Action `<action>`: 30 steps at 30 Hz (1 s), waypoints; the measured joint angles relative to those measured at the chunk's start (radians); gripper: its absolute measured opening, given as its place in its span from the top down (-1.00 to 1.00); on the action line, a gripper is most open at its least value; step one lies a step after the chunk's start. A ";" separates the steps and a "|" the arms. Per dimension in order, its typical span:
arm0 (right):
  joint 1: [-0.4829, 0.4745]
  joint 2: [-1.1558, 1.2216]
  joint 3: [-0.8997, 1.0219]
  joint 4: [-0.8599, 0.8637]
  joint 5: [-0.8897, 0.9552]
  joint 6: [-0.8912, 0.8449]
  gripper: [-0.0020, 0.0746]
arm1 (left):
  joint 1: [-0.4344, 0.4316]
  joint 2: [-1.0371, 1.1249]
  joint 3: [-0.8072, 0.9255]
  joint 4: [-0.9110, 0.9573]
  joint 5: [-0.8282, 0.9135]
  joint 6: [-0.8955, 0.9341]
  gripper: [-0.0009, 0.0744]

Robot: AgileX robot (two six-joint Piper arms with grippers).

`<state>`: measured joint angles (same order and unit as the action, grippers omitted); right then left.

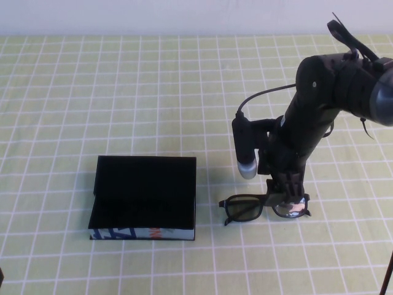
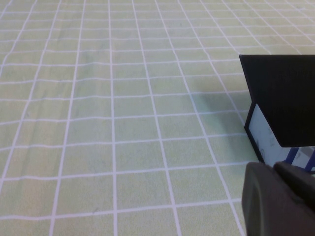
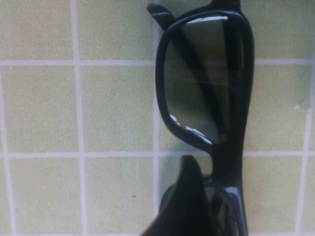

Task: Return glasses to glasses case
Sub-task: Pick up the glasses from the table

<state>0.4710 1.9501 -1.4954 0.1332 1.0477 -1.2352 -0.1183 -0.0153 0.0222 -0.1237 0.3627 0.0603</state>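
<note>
The black glasses (image 1: 258,208) lie on the green checked cloth, right of the glasses case (image 1: 144,190). The case is a black box with a blue, white and orange front side (image 1: 141,233). My right gripper (image 1: 287,200) is down over the glasses' right lens, beside the bridge. In the right wrist view one finger (image 3: 189,201) rests by the lens (image 3: 197,88), and bare cloth shows on the frame's other side, so the jaws stand apart around the frame. My left gripper (image 2: 278,196) is held above the table, off the high view's front left edge, its fingers together and empty.
The right arm (image 1: 325,104) reaches down from the back right, with its cable and a grey-tipped cylinder (image 1: 244,150) beside it. Checked cloth (image 1: 123,92) covers the whole table. A thin dark rod (image 1: 387,276) shows at the front right corner.
</note>
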 joint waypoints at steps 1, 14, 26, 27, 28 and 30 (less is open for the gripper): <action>0.000 0.004 0.000 0.000 -0.004 0.000 -0.35 | 0.000 0.000 0.000 0.000 0.000 0.000 0.98; 0.000 0.053 -0.001 -0.002 -0.037 -0.002 -0.36 | 0.000 0.000 0.000 0.000 0.000 0.000 0.98; 0.010 0.069 -0.001 -0.002 -0.045 -0.002 -0.23 | 0.000 0.000 0.000 0.000 0.000 0.000 0.98; 0.012 0.069 -0.001 -0.002 -0.045 -0.002 -0.20 | 0.000 0.000 0.000 0.000 0.000 0.000 0.98; 0.012 0.069 -0.001 -0.002 -0.045 -0.002 -0.18 | 0.000 0.000 0.000 0.000 0.000 0.000 0.98; 0.015 0.069 -0.001 -0.002 -0.045 -0.002 -0.14 | 0.000 0.000 0.000 0.000 0.000 0.000 0.98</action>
<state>0.4857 2.0191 -1.4961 0.1312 1.0029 -1.2369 -0.1183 -0.0153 0.0222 -0.1237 0.3627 0.0603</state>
